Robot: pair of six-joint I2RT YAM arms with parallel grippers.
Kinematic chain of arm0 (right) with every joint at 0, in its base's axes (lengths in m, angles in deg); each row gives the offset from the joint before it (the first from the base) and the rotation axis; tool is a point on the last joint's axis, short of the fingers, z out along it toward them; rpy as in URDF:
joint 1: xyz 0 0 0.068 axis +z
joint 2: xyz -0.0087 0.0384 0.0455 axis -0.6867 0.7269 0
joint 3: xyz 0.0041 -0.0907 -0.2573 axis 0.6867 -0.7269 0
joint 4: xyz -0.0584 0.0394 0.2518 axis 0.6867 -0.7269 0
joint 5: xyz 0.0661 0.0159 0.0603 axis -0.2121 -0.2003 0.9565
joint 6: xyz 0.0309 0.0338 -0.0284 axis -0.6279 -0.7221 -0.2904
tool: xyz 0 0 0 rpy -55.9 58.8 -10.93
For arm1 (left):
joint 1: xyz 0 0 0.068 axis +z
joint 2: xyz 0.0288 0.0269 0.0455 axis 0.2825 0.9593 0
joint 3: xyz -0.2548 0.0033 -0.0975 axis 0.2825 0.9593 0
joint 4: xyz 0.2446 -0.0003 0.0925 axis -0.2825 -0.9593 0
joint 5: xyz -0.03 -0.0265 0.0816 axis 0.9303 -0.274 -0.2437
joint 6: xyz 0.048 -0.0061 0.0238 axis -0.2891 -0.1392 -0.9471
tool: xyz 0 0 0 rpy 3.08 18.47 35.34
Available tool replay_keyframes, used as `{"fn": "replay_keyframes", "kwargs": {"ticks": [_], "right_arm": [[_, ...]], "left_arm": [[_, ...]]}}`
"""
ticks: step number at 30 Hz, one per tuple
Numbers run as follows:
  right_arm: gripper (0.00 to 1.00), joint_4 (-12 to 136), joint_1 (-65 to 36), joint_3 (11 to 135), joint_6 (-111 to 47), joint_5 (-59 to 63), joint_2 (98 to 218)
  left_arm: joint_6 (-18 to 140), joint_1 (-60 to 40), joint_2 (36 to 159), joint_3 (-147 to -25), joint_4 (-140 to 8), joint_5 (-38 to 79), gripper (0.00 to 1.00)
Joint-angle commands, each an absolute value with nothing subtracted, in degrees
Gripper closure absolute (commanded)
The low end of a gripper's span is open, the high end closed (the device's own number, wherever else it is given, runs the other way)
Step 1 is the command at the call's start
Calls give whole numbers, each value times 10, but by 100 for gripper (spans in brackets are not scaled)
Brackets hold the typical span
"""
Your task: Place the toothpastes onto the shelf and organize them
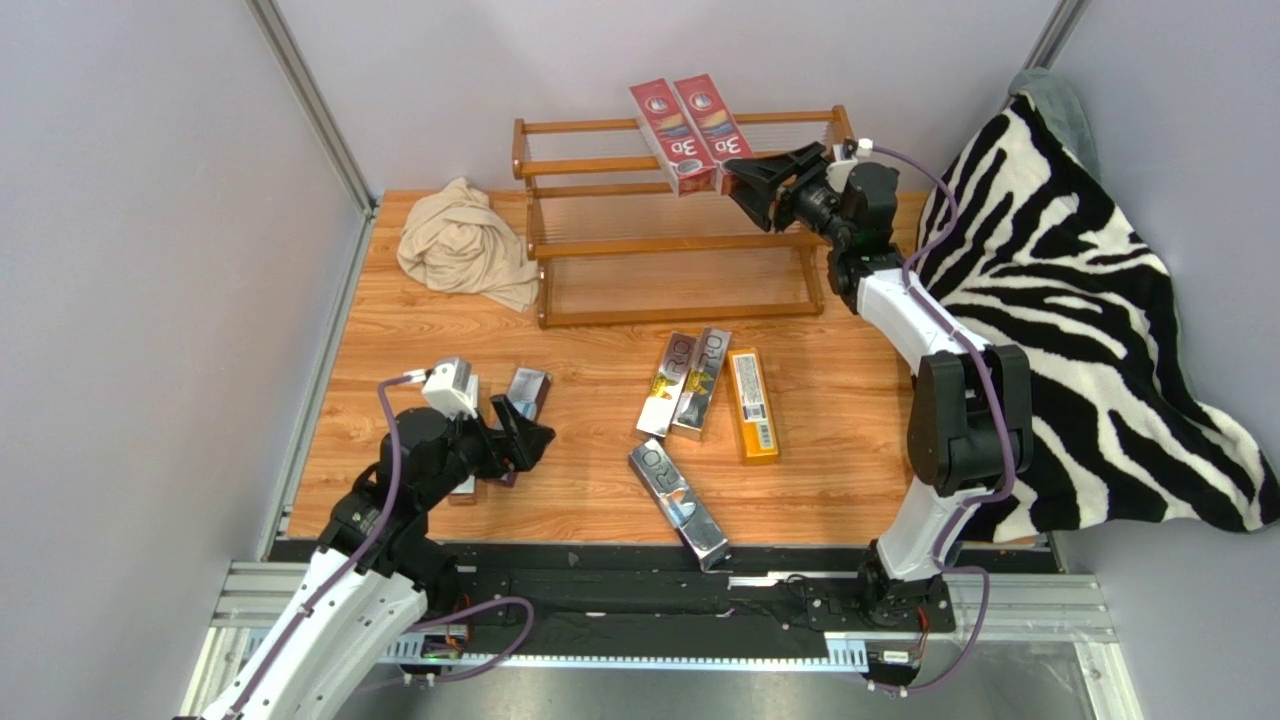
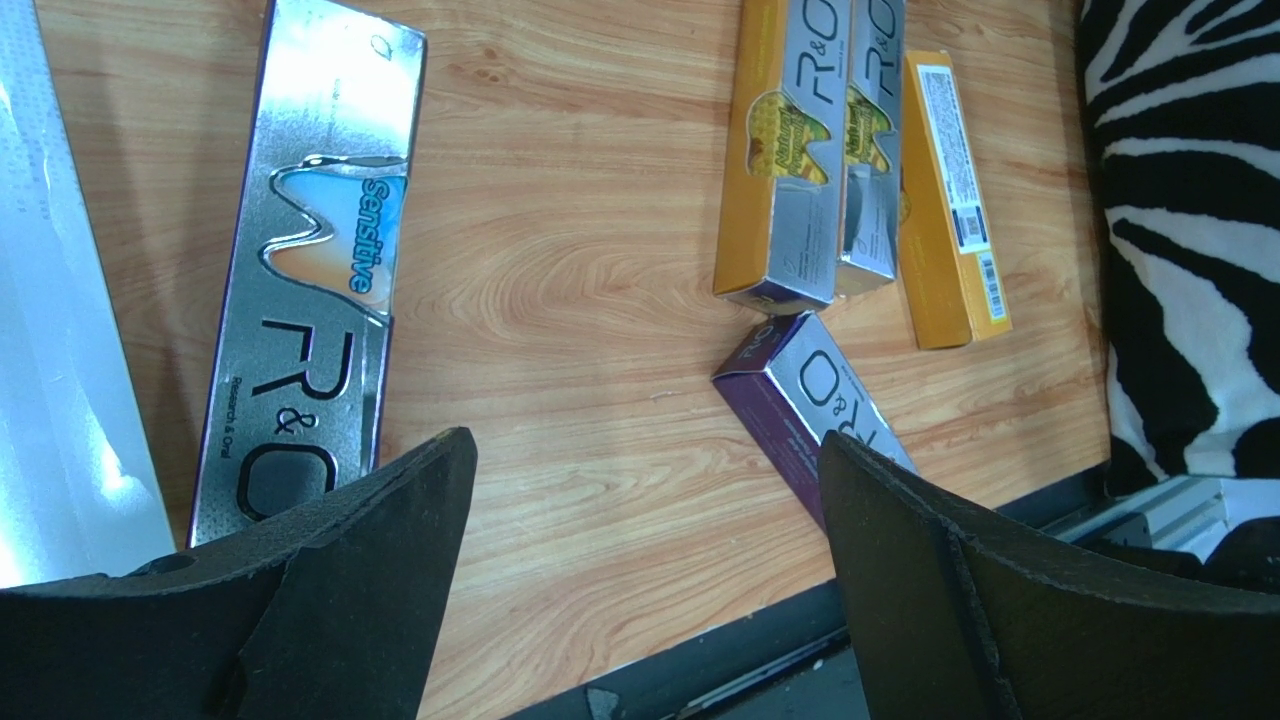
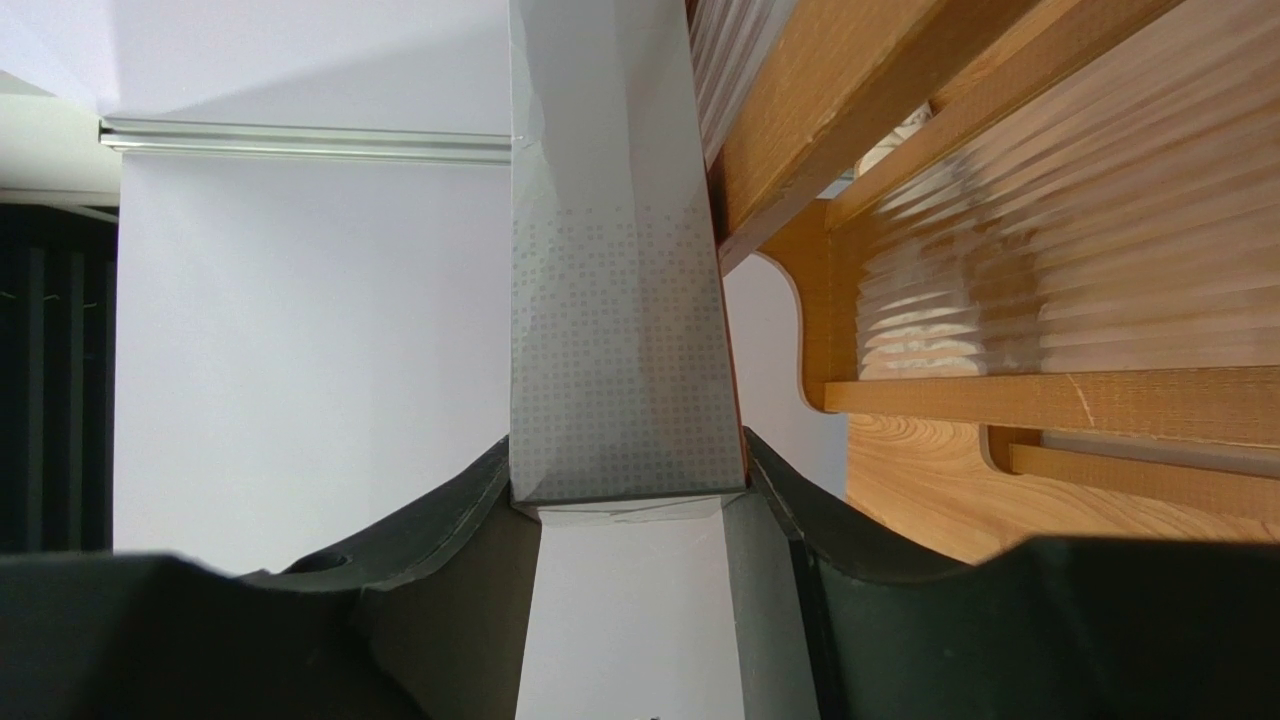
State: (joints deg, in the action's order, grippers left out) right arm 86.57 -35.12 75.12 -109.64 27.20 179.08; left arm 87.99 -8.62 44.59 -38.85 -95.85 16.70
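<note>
The wooden shelf stands at the back of the table. Two red "3D" toothpaste cartons lean side by side on its top tier. My right gripper is opening around the near end of the right-hand red carton. In the right wrist view its underside looks grey, between the gripper's tips. My left gripper is open and empty low over the table, beside a silver carton. Two silver-yellow cartons, an orange one and a silver-purple one lie mid-table.
A beige cloth lies left of the shelf. A zebra-striped blanket covers the right side. Another shiny carton lies at the far left of the left wrist view. The table's front edge and a black rail run just on the near side of the left gripper.
</note>
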Motion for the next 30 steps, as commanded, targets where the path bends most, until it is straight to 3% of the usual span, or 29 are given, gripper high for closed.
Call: {"fn": "replay_keyframes", "kwargs": {"ticks": [1,10,30], "right_arm": [[49,932,-341,752,-1110,287,1792],[34,925,-338,756,-1103,278,1784],[33,884,-301,816,-1084,294,1825]], "left_arm": [[869,-86,446,-384,-940,173,7],[870,-86,447,-380,-935,174,7],[869,-86,449,-374,-934,176,7]]}}
